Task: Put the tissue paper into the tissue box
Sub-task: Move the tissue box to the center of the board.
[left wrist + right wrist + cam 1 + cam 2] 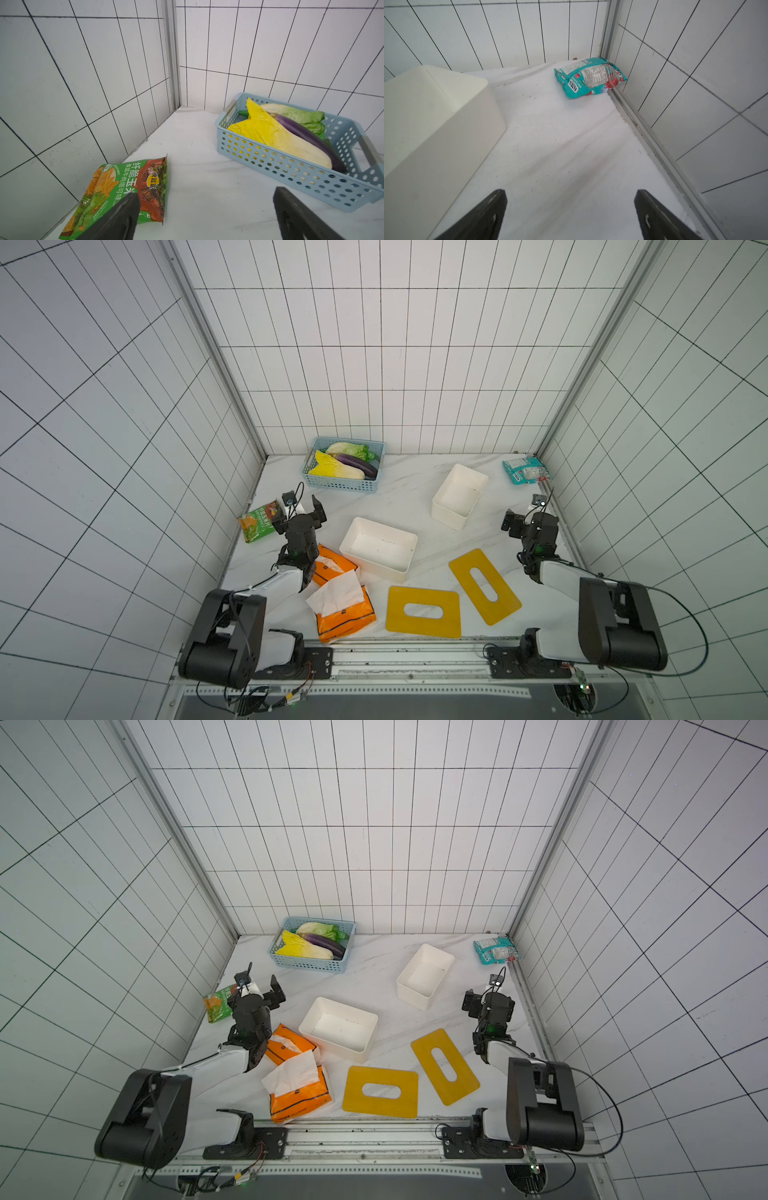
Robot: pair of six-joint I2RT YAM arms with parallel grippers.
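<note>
Tissue paper is seen spilling from two orange plastic packs at the near left of the white marble table, outside both empty white rectangular boxes; only the top views show these. A perforated blue plastic basket is filled with a yellow cabbage and a purple aubergine. Two flat yellow slotted lids are laid nearby. "纤脆玉米" is read on the green snack bag in the left wrist view alone. The jaws of the left gripper and right gripper are spread wide, with nothing held.

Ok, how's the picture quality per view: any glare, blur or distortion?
In both top views: even light, soft shadows, white tiled walls splayed by the wide lens. Left wrist: green plastic snack packet sharp, left tool blurred up close. Right wrist: white marble tabletop washed out; right tool soft too.
</note>
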